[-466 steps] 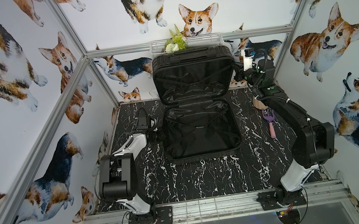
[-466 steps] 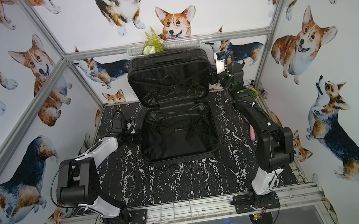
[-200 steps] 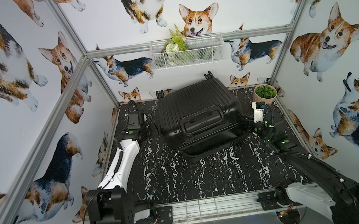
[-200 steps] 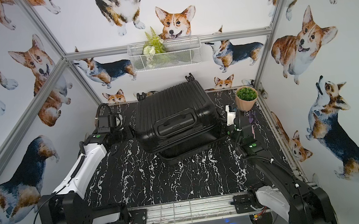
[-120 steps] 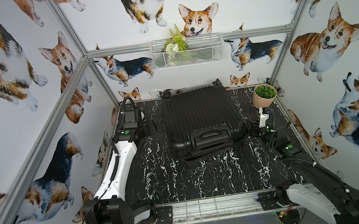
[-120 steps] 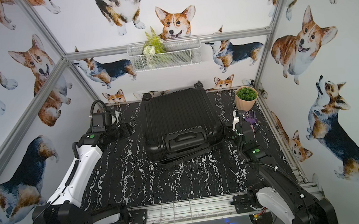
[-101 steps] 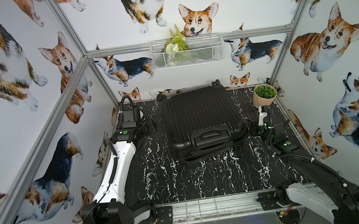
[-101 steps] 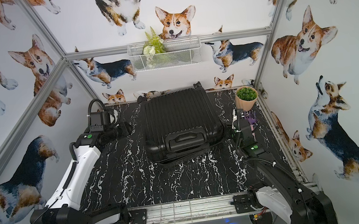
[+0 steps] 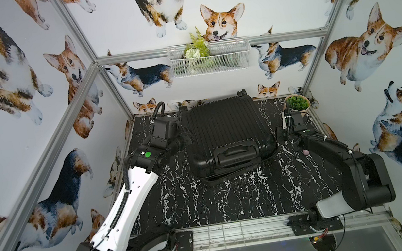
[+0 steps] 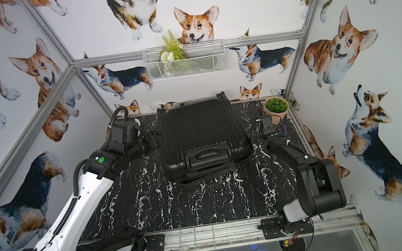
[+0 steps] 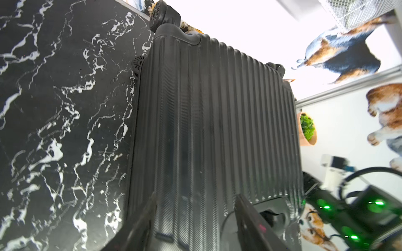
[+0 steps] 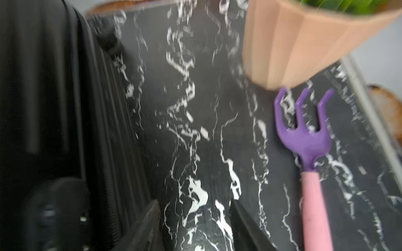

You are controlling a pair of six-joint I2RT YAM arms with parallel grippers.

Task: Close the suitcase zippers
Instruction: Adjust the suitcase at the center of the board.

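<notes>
Well, corgi-print walls [image 9: 119, 24], marble tabletop [image 9: 229, 200] under suitcase [image 9: 223, 126].

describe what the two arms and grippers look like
The left arm has a white shell on black joints, a black ribbed cable and a round green dot. The right arm is mostly black, with a pale link near its base and white cable ties. The left gripper and right gripper have dark flat fingers.

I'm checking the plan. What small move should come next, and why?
Probably press the suitcase lid flat with the open left gripper, beside it: the near rim gapes, lower half jutting out. The right gripper is open over bare table.
</notes>
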